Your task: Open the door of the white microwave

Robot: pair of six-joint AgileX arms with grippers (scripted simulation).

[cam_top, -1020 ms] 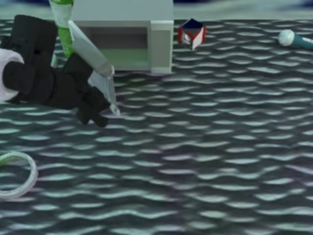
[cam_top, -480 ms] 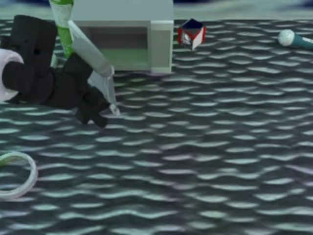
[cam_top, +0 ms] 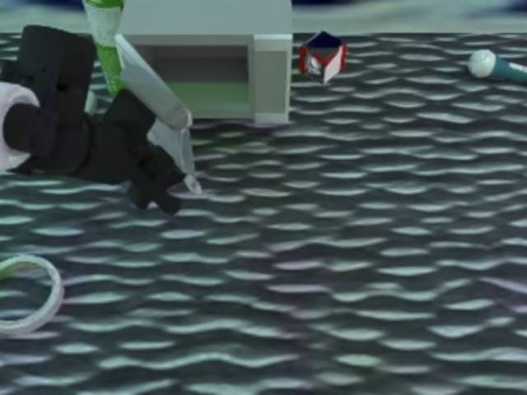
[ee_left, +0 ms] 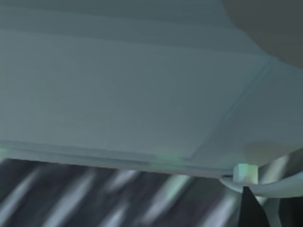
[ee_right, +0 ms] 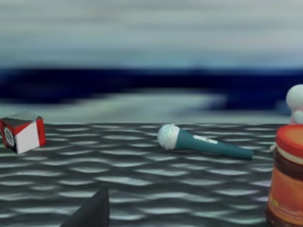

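A: Status of the door (cam_top: 152, 95)?

B: Swung well out from the white microwave (cam_top: 247, 33), hinged at the top view's left side. Greenish cavity floor plainly exposed. Looks essentially open already.

A: And the left gripper (cam_top: 169, 177)?

B: Down at the door's free edge, near the lower corner. Fingertips at the door's curved handle, but cannot tell whether clamped or loose (left wrist view mostly filled by the pale panel itself, fingertips at bottom right).

A: Right gripper?

B: Only 1 dark finger (ee_right: 92, 213) showing in its own view, facing a teal microphone (ee_right: 203, 142) and a red-and-white cube (ee_right: 23, 133). State unclear. Seemingly parked.

A: Anything left?

B: Probably little: perhaps swinging slightly wider, then letting go and backing off.
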